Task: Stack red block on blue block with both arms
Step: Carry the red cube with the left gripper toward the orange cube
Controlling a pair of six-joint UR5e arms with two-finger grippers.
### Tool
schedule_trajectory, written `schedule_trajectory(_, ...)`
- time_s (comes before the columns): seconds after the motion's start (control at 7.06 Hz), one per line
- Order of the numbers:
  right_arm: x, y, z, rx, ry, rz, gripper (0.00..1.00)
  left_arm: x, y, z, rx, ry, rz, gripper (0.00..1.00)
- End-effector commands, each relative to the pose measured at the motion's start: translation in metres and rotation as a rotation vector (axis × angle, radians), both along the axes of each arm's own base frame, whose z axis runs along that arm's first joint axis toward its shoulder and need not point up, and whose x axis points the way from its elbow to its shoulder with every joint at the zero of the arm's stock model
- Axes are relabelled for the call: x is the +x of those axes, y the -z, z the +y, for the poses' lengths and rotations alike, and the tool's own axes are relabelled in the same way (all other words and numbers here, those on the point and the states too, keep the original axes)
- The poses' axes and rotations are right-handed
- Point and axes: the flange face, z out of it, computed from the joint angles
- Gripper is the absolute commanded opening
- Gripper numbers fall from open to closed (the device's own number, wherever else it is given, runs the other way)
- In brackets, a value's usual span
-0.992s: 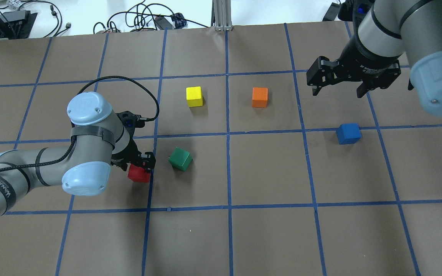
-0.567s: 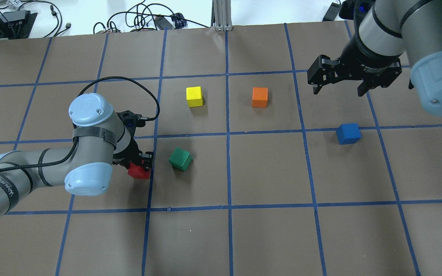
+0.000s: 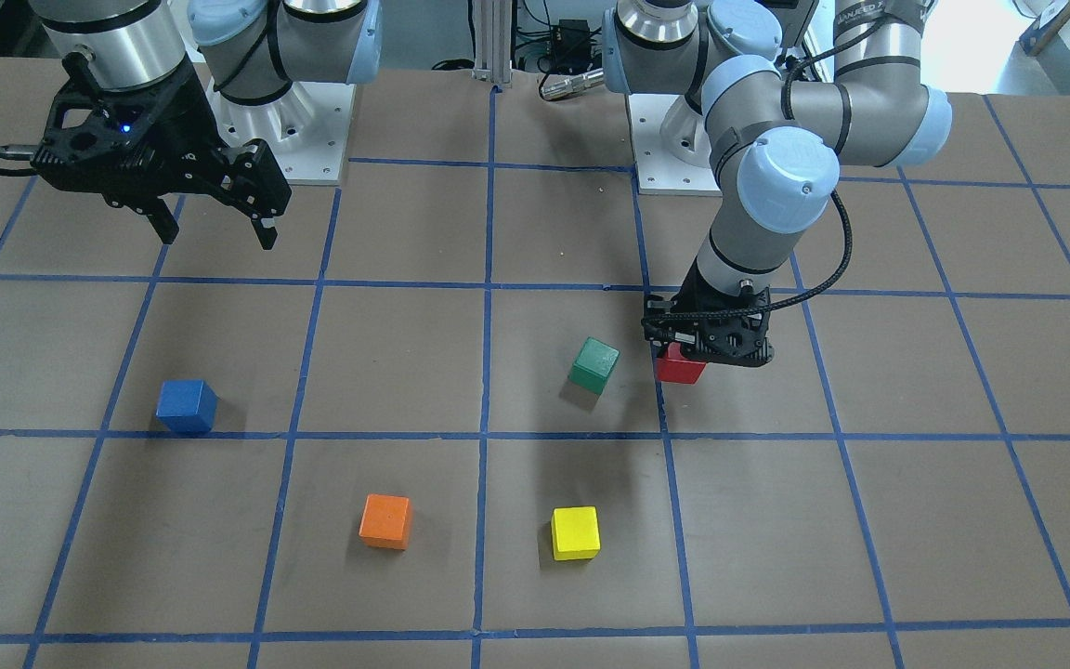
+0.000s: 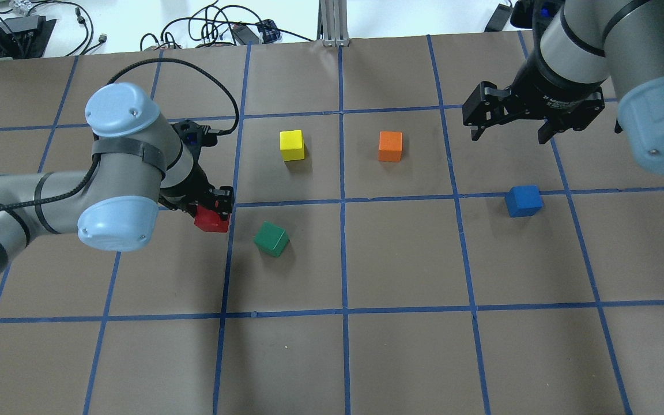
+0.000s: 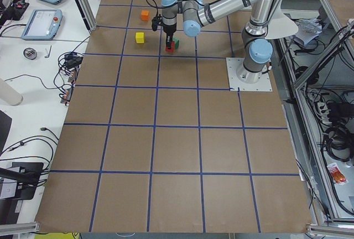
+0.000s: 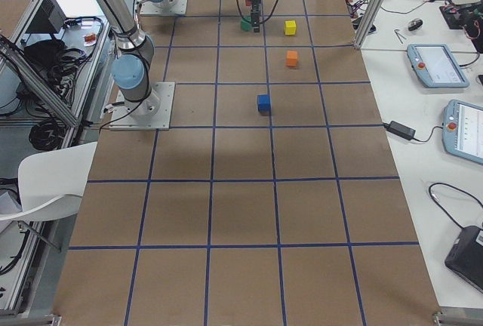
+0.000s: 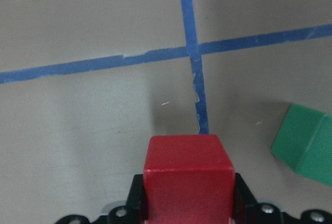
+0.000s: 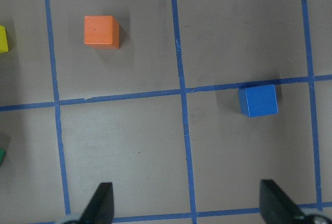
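Observation:
My left gripper (image 4: pixel 212 208) is shut on the red block (image 4: pixel 210 220) and holds it above the table; it also shows in the front view (image 3: pixel 681 365) and the left wrist view (image 7: pixel 188 176). The blue block (image 4: pixel 523 200) sits on the table at the right, also in the front view (image 3: pixel 187 406) and the right wrist view (image 8: pixel 258 100). My right gripper (image 4: pixel 510 131) hangs open and empty high above the table, behind the blue block; in the front view it (image 3: pixel 215 228) is at the upper left.
A green cube (image 4: pixel 271 238) lies just right of the held red block. A yellow cube (image 4: pixel 291 144) and an orange cube (image 4: pixel 390 146) sit farther back. Blue tape lines grid the brown table (image 4: pixel 401 346). Cables lie beyond the far edge.
My left gripper has lifted the red block off the table and carried it up and back. The right arm has barely moved.

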Motion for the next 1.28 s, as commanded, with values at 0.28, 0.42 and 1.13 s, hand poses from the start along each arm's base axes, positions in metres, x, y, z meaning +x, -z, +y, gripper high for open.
schedule_trajectory(0.28, 0.001, 0.0, 0.0, -0.001, -0.003, -0.001, 1.0, -0.177, -0.033, -0.042, -0.03, -0.093, 0.054, 0.16)
schedule_trajectory(0.42, 0.0, 0.0, 0.0, -0.001, -0.001, -0.001, 1.0, -0.201, -0.023, -0.052, -0.031, -0.115, 0.064, 0.16)
schedule_trajectory(1.13, 0.001, 0.0, 0.0, -0.001, -0.003, -0.001, 1.0, -0.236, 0.066, -0.061, -0.001, -0.105, 0.013, 0.32)
